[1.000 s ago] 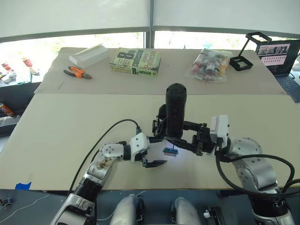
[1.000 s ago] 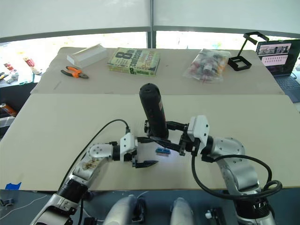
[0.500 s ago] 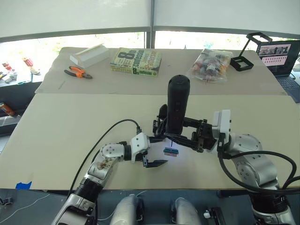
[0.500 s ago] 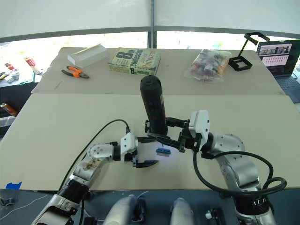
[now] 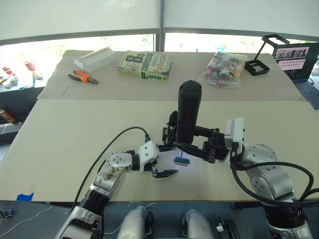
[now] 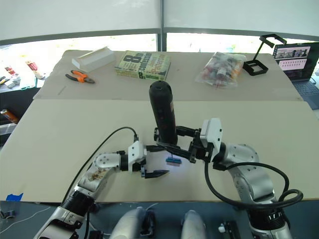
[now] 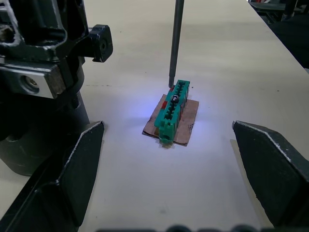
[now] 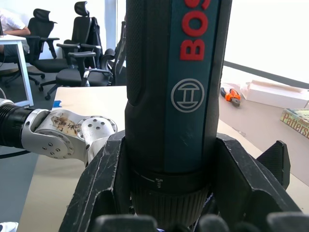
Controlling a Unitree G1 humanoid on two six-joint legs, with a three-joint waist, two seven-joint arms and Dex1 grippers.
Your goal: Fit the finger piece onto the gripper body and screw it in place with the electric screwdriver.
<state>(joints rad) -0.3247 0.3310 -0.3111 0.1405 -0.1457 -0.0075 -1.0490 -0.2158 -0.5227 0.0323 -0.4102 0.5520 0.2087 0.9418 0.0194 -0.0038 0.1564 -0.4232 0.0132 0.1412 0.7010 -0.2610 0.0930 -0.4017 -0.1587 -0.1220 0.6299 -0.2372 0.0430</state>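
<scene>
My right gripper (image 5: 193, 146) is shut on the electric screwdriver (image 5: 188, 112), a thick black cylinder held upright at the middle of the table. Its thin bit (image 7: 175, 43) points down onto a small green block (image 7: 172, 109), which holds a screw and rests on a brown card. My left gripper (image 5: 168, 160) is open, with one finger on each side of the green block and touching nothing. The gripper body (image 7: 41, 72) stands just behind the screwdriver, partly hidden by it. The finger piece is hidden or out of view.
On the far table lie a white box (image 5: 94, 58), orange pliers (image 5: 82, 76), a book (image 5: 145, 65) and a clear bag of parts (image 5: 223, 68). A black stand (image 5: 262, 56) and a laptop (image 5: 296, 59) are at the back right. A black cable (image 5: 112, 144) loops over my left arm.
The screwdriver has tipped slightly, its top end now a little higher and further right. The left gripper has stayed where it was.
</scene>
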